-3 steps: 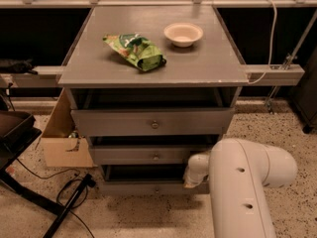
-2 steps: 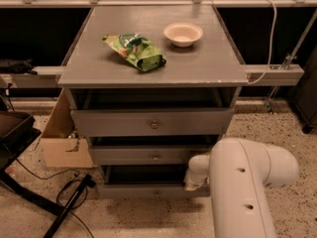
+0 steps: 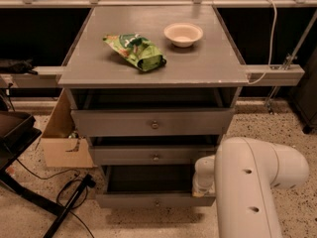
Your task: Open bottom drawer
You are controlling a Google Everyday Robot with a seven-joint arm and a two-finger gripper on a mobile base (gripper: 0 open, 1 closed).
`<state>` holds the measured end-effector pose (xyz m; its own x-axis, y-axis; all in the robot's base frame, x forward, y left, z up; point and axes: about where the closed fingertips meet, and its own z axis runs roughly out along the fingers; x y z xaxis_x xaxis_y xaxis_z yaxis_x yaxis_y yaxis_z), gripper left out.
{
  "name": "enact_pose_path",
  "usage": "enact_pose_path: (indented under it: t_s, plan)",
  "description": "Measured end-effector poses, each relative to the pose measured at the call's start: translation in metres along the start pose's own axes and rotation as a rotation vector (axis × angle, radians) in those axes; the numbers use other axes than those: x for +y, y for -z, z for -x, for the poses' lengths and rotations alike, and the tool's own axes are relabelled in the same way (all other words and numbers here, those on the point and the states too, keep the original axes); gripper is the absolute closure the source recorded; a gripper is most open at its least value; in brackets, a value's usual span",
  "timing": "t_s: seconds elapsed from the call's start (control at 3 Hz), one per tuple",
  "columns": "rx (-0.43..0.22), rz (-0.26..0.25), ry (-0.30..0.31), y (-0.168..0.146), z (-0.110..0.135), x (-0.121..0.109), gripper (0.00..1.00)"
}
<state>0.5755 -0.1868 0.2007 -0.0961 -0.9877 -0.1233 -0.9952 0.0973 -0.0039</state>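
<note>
Grey cabinet (image 3: 218, 66) with three drawers, all partly out. Bottom drawer (image 3: 126, 201) is at floor level, lowest of the three. It is pulled out furthest, with its dark inside showing above the slim front panel and a small round knob (image 3: 156, 201) at the panel's centre. Middle drawer (image 3: 124, 155) is slightly out and top drawer (image 3: 114, 123) is out a bit more.

White arm (image 3: 257, 182) fills the lower right. The gripper (image 3: 203, 178) seems to be the white end piece at the right end of the bottom drawer, right against the drawer's right side and over the open cavity. It is mostly hidden by the arm, so I cannot tell whether it is released or clamped on anything, but it seems to be pulling the drawer out.

On top of the cabinet are a green bag (image 3: 136, 51) left of centre and a pale bowl (image 3: 183, 33) to its right, set apart. A cardboard box (image 3: 62, 150) is on the floor left of the cabinet, with black cables (image 3: 69, 195) in front of it.
</note>
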Motion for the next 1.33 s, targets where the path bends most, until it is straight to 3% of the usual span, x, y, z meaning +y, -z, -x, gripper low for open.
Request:
enact_pose_path:
  t_s: [0.33,0.67,1.0,1.33]
  plan:
    - [0.0,0.0,0.0,0.0016,0.0002,0.0,1.0]
    - [0.0,0.0,0.0,0.0015,0.0002,0.0,0.82]
    - [0.0,0.0,0.0,0.0015,0.0002,0.0,0.59]
    - [0.0,0.0,0.0,0.0015,0.0002,0.0001,0.28]
